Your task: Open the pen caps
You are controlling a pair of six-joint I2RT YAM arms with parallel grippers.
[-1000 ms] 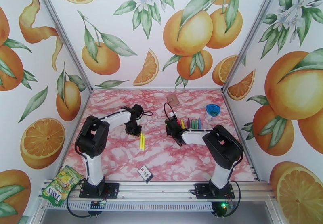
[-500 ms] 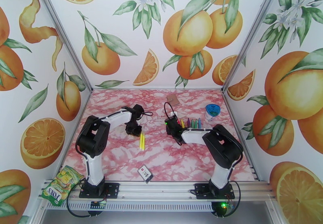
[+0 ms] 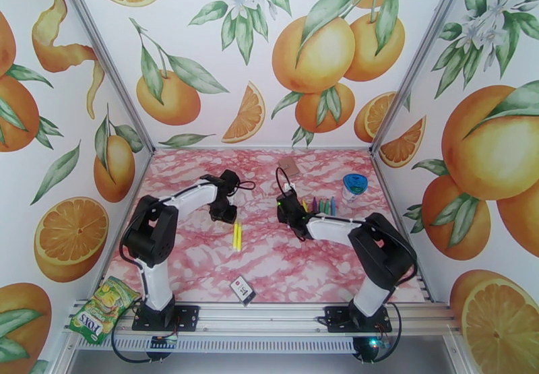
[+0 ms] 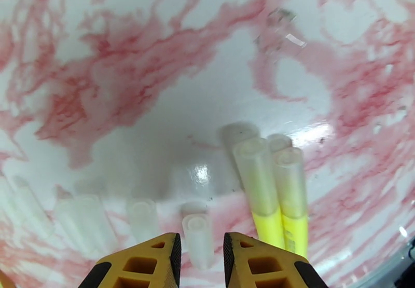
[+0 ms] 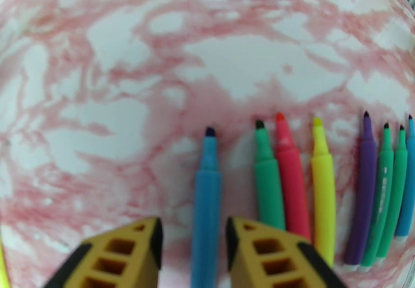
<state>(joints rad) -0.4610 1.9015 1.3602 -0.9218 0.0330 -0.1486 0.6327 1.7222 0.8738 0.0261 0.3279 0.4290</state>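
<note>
Outward swings the right arm's elbow since a second ago, and the right gripper (image 5: 193, 232) edges slightly away from the bases. Its jaws stand moderately apart, straddling a bare-tipped blue marker (image 5: 206, 201) without pinching it. A row of uncapped markers (image 5: 290, 180) lies just to the right, crowding that finger. The left gripper (image 4: 199, 242) is narrowly parted around a loose clear cap (image 4: 197, 232). More pen caps (image 4: 140, 216) lie loose to its left. Two yellow markers (image 4: 265, 221), caps on, lie just right. A blue-lidded container (image 3: 354, 185) stands well beyond.
</note>
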